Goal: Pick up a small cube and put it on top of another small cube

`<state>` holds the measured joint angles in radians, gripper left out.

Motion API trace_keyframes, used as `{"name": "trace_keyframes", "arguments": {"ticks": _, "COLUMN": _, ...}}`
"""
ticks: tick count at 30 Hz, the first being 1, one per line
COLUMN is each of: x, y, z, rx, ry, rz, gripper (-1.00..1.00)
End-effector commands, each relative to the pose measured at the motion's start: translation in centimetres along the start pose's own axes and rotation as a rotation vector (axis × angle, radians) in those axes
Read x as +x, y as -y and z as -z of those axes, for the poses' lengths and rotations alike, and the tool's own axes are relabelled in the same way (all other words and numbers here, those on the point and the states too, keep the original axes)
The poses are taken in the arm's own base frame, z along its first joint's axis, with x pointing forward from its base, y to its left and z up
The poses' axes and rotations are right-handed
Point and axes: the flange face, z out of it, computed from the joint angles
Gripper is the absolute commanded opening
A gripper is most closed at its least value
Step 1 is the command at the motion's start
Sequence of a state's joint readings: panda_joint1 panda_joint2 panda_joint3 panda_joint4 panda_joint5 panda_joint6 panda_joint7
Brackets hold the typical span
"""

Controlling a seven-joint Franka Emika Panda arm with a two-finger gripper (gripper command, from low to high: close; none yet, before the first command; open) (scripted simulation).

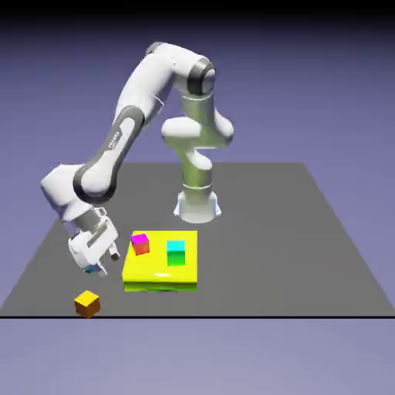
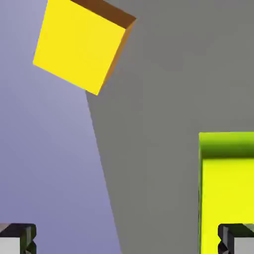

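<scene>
Pincer (image 1: pixel 102 268) spread wide and empty, hanging low beside the yellow slab (image 1: pixel 160 271); orange cube (image 1: pixel 87 303) sits just past my fingertips toward the bench's near edge.

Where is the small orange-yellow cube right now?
In the exterior view the small orange-yellow cube sits alone at the table's near edge, lower left, apart from the flat yellow block and below the open gripper.

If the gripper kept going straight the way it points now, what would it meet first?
Most likely the bare grey table. The open gripper aims at table surface between the orange-yellow cube and the yellow slab, with neither dead ahead, though depth is hard to judge.
</scene>
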<state>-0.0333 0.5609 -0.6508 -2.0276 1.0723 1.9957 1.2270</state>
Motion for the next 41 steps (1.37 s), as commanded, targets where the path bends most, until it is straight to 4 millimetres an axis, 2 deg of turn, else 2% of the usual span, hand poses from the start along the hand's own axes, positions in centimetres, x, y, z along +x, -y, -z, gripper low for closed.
{"name": "trace_keyframes", "arguments": {"ticks": 1, "x": 0.6, "y": 0.8, "z": 0.0, "rx": -0.004, "ry": 0.018, "rz": -0.041, "gripper": 0.0}}
{"name": "trace_keyframes", "arguments": {"ticks": 9, "x": 4.4, "y": 6.8, "z": 0.0, "rx": -0.026, "ry": 0.149, "rz": -0.289, "gripper": 0.0}}
{"name": "trace_keyframes", "arguments": {"ticks": 11, "x": 4.7, "y": 7.4, "z": 0.0, "rx": -0.03, "ry": 0.161, "rz": -0.308, "gripper": 0.0}}
{"name": "trace_keyframes", "arguments": {"ticks": 13, "x": 4.8, "y": 8.0, "z": -5.5, "rx": -0.029, "ry": 0.161, "rz": -0.307, "gripper": 0.0}}
{"name": "trace_keyframes", "arguments": {"ticks": 14, "x": 4.9, "y": 8.0, "z": -6.5, "rx": -0.028, "ry": 0.161, "rz": -0.308, "gripper": 0.0}}
{"name": "trace_keyframes", "arguments": {"ticks": 15, "x": 4.9, "y": 8.0, "z": -6.5, "rx": -0.028, "ry": 0.161, "rz": -0.308, "gripper": -1.0}}
{"name": "trace_keyframes", "arguments": {"ticks": 16, "x": 4.9, "y": 8.0, "z": -6.5, "rx": -0.028, "ry": 0.161, "rz": -0.308, "gripper": -1.0}}
{"name": "trace_keyframes", "arguments": {"ticks": 18, "x": 4.7, "y": 7.6, "z": -1.0, "rx": -0.029, "ry": 0.161, "rz": -0.307, "gripper": -1.0}}
{"name": "trace_keyframes", "arguments": {"ticks": 19, "x": 5.5, "y": 7.1, "z": 0.7, "rx": -0.022, "ry": 0.162, "rz": -0.318, "gripper": -1.0}}
{"name": "trace_keyframes", "arguments": {"ticks": 25, "x": 12.9, "y": 2.4, "z": 6.5, "rx": 0.05, "ry": 0.193, "rz": -0.416, "gripper": -1.0}}
{"name": "trace_keyframes", "arguments": {"ticks": 30, "x": 18.6, "y": -2.9, "z": 9.9, "rx": 0.101, "ry": 0.251, "rz": -0.502, "gripper": -1.0}}
{"name": "trace_keyframes", "arguments": {"ticks": 32, "x": 20.4, "y": -4.9, "z": 10.7, "rx": 0.115, "ry": 0.276, "rz": -0.53, "gripper": -1.0}}
{"name": "trace_keyframes", "arguments": {"ticks": 33, "x": 20.4, "y": -4.9, "z": 10.7, "rx": 0.115, "ry": 0.276, "rz": -0.53, "gripper": -1.0}}
{"name": "trace_keyframes", "arguments": {"ticks": 37, "x": 20.2, "y": -3.4, "z": 4.3, "rx": 0.115, "ry": 0.276, "rz": -0.529, "gripper": -1.0}}
{"name": "trace_keyframes", "arguments": {"ticks": 38, "x": 20.2, "y": -3.4, "z": 4.3, "rx": 0.115, "ry": 0.276, "rz": -0.529, "gripper": 1.0}}
{"name": "trace_keyframes", "arguments": {"ticks": 39, "x": 20.2, "y": -3.4, "z": 4.3, "rx": 0.115, "ry": 0.276, "rz": -0.529, "gripper": 1.0}}
{"name": "trace_keyframes", "arguments": {"ticks": 41, "x": 20.2, "y": -4.1, "z": 7.7, "rx": 0.115, "ry": 0.275, "rz": -0.527, "gripper": 1.0}}
